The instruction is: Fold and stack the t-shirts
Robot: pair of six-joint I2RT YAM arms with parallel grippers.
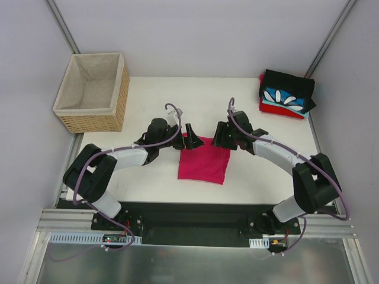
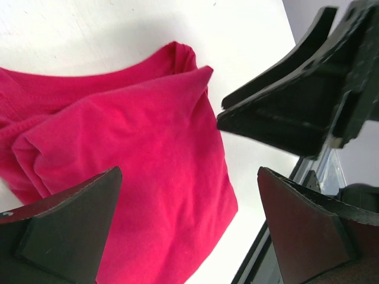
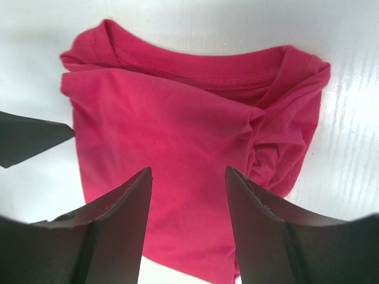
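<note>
Overhead and wrist views of the worktop (image 1: 154,177) during the folding task. We see the magenta-pink t-shirt (image 1: 204,163) lying folded into a rough rectangle at the middle of the worktop, between the two arms. In the right wrist view its neckband seam runs along one edge and the cloth bunches at one corner.

The left pincer (image 2: 188,176) is at the far left corner of this shirt, fully released. Its fingers (image 2: 65,231) are spread wide, with only the cloth lying flat in the gap below. The right pincer (image 3: 188,173) is at the far right corner, also released. Its fingers (image 3: 118,225) are partly apart and clamp nothing. Neither pincer's tips touch the cloth. Each wrist view catches the other pincer's dark finger at its margin.

At the far right corner of the worktop, well apart from the magenta-pink shirt, lies a stack of folded shirts. The black t-shirt (image 1: 288,83) with the blue petal print is on top, a light-blue t-shirt is beneath it, and the red t-shirt (image 1: 283,110) is at the bottom. A wicker basket (image 1: 118,97) with beige lining stands at the far left corner.
</note>
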